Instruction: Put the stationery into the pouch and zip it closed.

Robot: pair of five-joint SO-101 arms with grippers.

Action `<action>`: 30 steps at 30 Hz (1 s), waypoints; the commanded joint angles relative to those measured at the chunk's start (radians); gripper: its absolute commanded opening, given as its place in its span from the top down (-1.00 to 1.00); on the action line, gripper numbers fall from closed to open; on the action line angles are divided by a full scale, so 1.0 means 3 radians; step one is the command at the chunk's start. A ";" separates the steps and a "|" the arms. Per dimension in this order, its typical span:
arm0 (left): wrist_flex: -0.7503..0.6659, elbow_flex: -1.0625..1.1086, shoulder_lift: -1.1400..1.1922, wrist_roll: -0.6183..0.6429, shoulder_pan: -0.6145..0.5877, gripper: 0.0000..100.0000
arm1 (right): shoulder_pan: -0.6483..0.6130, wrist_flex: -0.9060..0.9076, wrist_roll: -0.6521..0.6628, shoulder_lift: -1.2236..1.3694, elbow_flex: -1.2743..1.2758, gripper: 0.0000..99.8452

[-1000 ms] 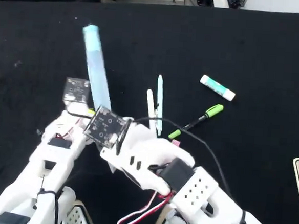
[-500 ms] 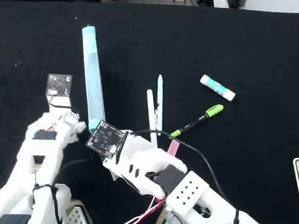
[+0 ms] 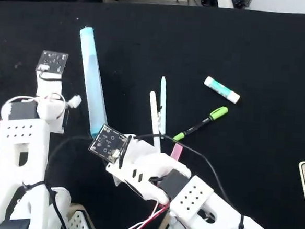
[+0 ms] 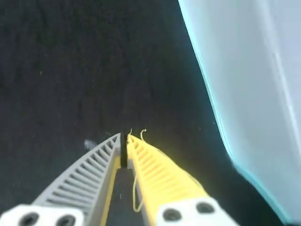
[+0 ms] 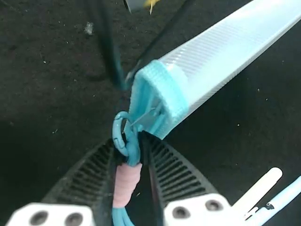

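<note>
**Hidden or cut off.** Pouch: near end passed under the right arm's wrist board in the high view, so the grip there was covered. Far end ran out of frame in the right wrist view. From the left wrist, was a single pale wall cut by the frame edge. Pink piece, lodged between the right pincer's fingers: too little exposed to be identified.

**Right pincer**: was closed down on the light blue zip pull ring at the pouch's end cap. Pouch stretched straight ahead of the tips, its near end raised off the black bench.

**Left pincer**: was pressed shut tip to tip, with nothing held, over bare bench. Pouch lay just beside its yellow finger, apart from it, with a dark strip of bench between.

**Loose stationery.** White pen and light blue pen: lay side by side on the bench, near the right pincer and off to one side of it. Green highlighter: lay farther out on that same side. Glue stick: lay well apart from both pincers.
</note>
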 commanded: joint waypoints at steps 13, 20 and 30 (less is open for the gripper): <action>0.0742 -0.0417 -0.1023 -0.0256 -0.0008 0.94 | -0.0015 0.0348 -0.0020 -0.0084 -0.0448 0.98; 0.0742 -0.0105 -0.1570 -0.0256 -0.0008 0.94 | -0.0020 0.0353 -0.0020 -0.0084 -0.0458 0.98; 0.0742 0.0309 -0.2056 -0.0527 -0.0008 0.94 | -0.0327 0.0338 -0.0020 -0.0084 -0.0473 0.98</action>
